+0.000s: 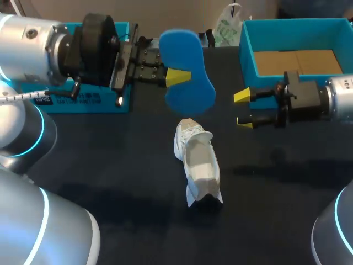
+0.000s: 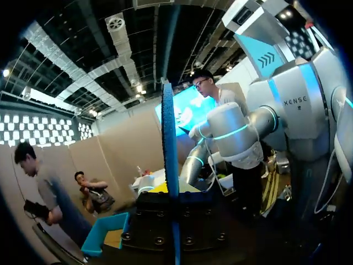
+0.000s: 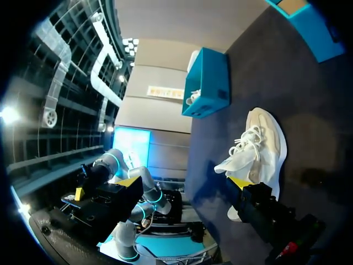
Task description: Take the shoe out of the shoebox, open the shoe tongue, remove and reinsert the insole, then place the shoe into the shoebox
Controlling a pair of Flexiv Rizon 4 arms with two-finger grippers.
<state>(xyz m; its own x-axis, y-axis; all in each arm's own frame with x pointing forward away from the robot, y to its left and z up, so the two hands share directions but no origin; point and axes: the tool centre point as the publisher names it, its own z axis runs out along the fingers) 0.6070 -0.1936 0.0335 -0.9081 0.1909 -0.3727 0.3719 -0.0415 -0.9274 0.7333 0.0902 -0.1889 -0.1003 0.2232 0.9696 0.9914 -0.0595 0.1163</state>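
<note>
Left arm (image 1: 33,49) horizontal — its fingers (image 1: 177,77) on the blue insole (image 1: 188,52) (aloft)

The dark worktop (image 1: 110,165) carries a flat blue box (image 1: 99,105) at its far left side. The box's near face bears a white label and some print. A white and green plastic bag (image 1: 226,25) stands upright at the far edge, well apart from that box. Whether it rests on the worktop cannot be told.
</note>
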